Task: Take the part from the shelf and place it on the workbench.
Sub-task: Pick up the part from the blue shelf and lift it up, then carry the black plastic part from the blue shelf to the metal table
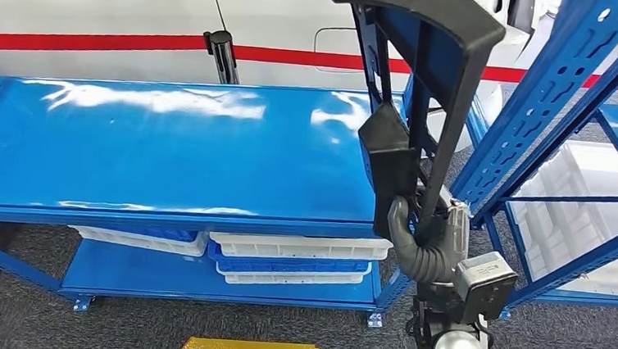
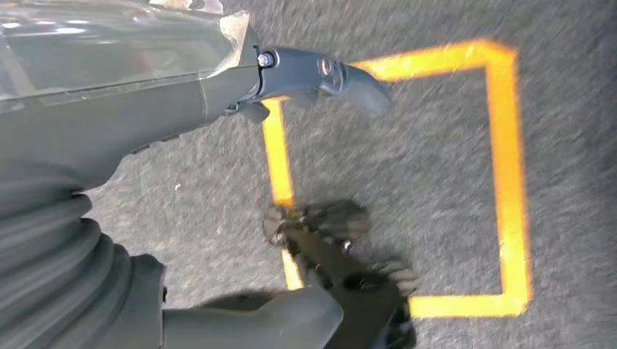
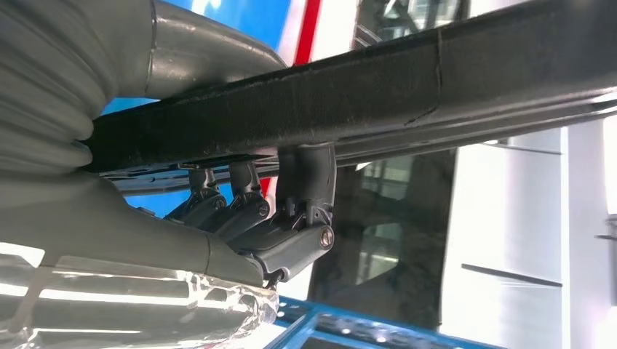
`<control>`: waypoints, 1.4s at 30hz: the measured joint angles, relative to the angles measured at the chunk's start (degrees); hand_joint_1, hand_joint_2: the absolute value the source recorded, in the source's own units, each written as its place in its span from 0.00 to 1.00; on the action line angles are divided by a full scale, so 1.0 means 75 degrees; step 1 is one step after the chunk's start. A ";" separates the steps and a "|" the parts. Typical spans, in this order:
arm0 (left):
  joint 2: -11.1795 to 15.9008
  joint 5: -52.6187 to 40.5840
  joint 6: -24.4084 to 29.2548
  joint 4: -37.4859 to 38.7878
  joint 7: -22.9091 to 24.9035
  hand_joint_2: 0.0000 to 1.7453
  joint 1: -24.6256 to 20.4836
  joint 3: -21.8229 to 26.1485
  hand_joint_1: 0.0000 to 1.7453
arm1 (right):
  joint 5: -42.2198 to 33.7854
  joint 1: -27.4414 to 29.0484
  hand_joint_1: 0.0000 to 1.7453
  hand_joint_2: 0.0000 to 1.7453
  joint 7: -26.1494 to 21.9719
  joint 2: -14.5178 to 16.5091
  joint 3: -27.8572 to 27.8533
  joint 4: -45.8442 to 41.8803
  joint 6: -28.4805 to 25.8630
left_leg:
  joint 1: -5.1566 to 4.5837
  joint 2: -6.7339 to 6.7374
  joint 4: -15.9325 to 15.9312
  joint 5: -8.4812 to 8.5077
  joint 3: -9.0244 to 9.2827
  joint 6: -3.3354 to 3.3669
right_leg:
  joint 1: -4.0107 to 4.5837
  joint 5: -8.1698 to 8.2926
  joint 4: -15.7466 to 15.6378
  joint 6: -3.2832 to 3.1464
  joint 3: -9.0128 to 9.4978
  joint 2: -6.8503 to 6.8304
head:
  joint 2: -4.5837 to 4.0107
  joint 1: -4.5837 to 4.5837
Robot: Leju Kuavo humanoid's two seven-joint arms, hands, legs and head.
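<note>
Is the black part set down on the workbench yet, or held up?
Held up: the right hand grips the black part upright, beside the workbench.

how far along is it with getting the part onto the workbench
Done: the right hand grips the long black part, held upright off the shelf. In hand: carrying it beside the blue workbench. Left: lower it onto the benchtop and let go. The left hand holds nothing.
</note>
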 joint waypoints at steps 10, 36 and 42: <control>-0.0010 -0.0002 0.0063 0.0045 -0.0010 1.00 0.0008 -0.0008 0.00 | 0.0056 -0.0026 1.00 1.00 -0.0297 -0.0131 -0.0039 0.0025 0.0058 | 0.0101 0.0122 -0.0516 0.1103 -0.0703 -0.0086 | -0.0155 -0.1024 0.1834 0.0327 -0.0214 -0.0016 | -0.0001 0.0065; -0.0070 0.0122 0.0186 0.0084 0.0061 1.00 -0.0041 -0.0008 0.00 | 0.0215 -0.0386 1.00 1.00 -0.0680 -0.0099 0.0019 0.0487 0.0267 | 0.0220 0.0001 -0.0237 0.0662 -0.0423 -0.0207 | -0.0172 -0.0987 0.0551 0.0218 0.0074 -0.0084 | -0.0001 0.0136; -0.0077 0.0132 0.0207 0.0094 0.0092 1.00 -0.0040 -0.0005 0.00 | 0.0248 -0.0402 1.00 1.00 -0.0689 -0.0101 0.0037 0.0615 0.0302 | 0.0041 0.0024 -0.0200 0.1212 -0.1128 -0.0104 | -0.0077 -0.1117 0.1282 0.0310 0.0570 -0.0081 | -0.0001 0.0180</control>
